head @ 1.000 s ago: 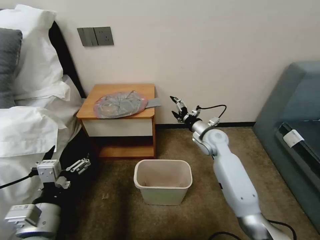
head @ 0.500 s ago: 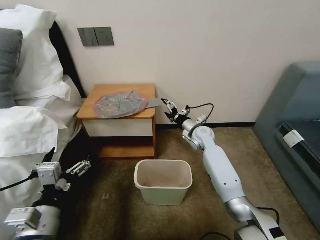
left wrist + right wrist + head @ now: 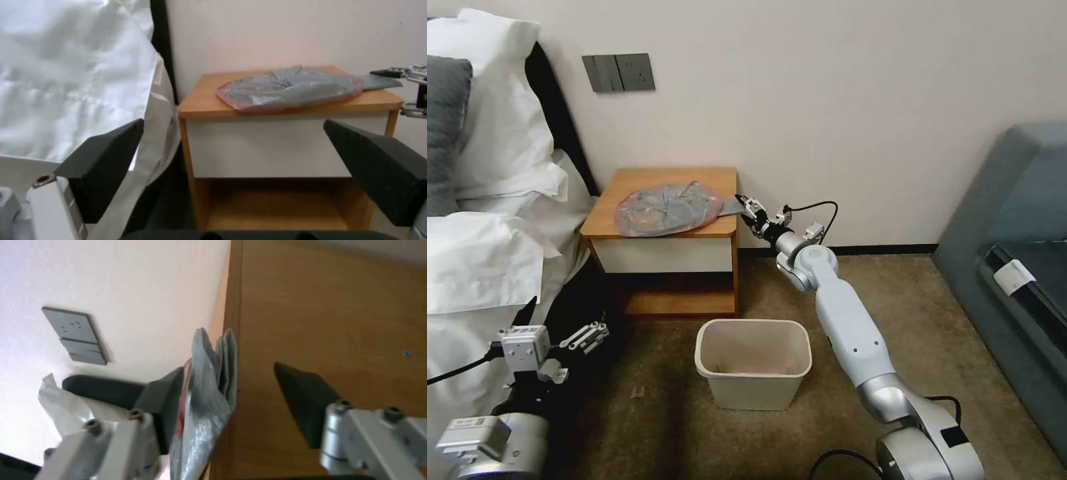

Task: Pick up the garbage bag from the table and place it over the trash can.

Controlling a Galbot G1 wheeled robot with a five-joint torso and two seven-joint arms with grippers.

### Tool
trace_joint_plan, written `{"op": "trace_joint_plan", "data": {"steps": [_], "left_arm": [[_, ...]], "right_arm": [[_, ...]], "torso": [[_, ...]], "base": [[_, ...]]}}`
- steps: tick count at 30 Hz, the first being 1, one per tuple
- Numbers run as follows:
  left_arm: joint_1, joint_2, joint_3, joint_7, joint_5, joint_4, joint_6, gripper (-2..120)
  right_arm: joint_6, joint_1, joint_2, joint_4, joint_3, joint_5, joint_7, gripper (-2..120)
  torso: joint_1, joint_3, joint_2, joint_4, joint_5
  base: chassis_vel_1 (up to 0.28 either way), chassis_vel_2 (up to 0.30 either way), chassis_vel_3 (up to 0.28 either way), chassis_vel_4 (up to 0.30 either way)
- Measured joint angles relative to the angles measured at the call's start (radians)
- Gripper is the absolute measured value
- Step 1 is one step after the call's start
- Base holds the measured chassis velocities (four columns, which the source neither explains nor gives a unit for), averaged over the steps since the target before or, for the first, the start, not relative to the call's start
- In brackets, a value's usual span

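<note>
The garbage bag (image 3: pixel 667 208) lies crumpled on the table (image 3: pixel 647 179), grey film with a pink-red rim, and a flat grey tab of it sticks out past the table's right edge. My right gripper (image 3: pixel 746 208) is closing at that edge. In the right wrist view the tab (image 3: pixel 209 400) hangs between its fingers, against one pad (image 3: pixel 166 390) and apart from the other. The cream trash can (image 3: pixel 754 393) stands on the carpet in front of the table. My left gripper (image 3: pixel 587 331) is open, low by the bed, facing the table (image 3: pixel 267 146) and bag (image 3: pixel 289 88).
A bed with white pillows (image 3: pixel 487 167) crowds the table's left side. A grey sofa (image 3: pixel 1014 233) stands at the right. A switch plate (image 3: pixel 618 72) is on the wall above the table. Brown carpet (image 3: pixel 800 300) lies open between table, bin and sofa.
My right arm has stretched left toward the table, bringing its gripper from open floor space to the bag's grey tab. The left arm has barely shifted.
</note>
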Motion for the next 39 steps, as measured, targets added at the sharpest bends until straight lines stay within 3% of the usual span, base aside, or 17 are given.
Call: {"op": "trace_joint_plan", "data": {"steps": [14,19,25,32,35,39], "left_arm": [[-0.006,0.002,0.003,0.005,0.01,0.015,-0.006,100],[-0.009,0.004,0.002,0.006,0.012,0.02,-0.011,100],[-0.023,0.006,0.009,0.012,0.024,0.031,-0.019,100],[-0.03,0.004,0.021,0.015,0.033,0.037,-0.028,100],[-0.034,0.006,0.024,0.015,0.035,0.04,-0.034,100],[-0.039,0.01,0.024,0.015,0.034,0.042,-0.036,100]], "right_arm": [[0.021,-0.033,-0.014,0.064,0.013,-0.013,0.018,0],[0.022,-0.098,-0.046,0.196,0.008,-0.005,0.061,0],[0.036,-0.278,-0.11,0.476,-0.011,0.006,0.164,0],[0.075,-0.427,-0.138,0.676,-0.031,0.006,0.248,0],[0.108,-0.524,-0.162,0.82,-0.061,-0.038,0.276,0],[0.121,-0.601,-0.174,0.916,-0.078,-0.063,0.306,0]], "torso": [[0.0,0.0,0.0,0.0,0.0001],[0.0,0.0,0.0,-0.0002,0.0002],[0.0,0.0,0.0,-0.0001,0.0001],[0.0,0.0,0.0,0.0,0.0002],[0.0,0.0,0.0,-0.0002,0.0],[0.0,0.0,0.0,0.0,-0.0001]], "base": [[0.0,0.0,0.0,0.0],[0.0,0.0,0.0,0.0],[0.0,0.0,0.0,0.0],[0.0,0.0,0.0,0.0],[0.0,0.0,0.0,0.0],[0.0,0.0,0.0,0.0]]}}
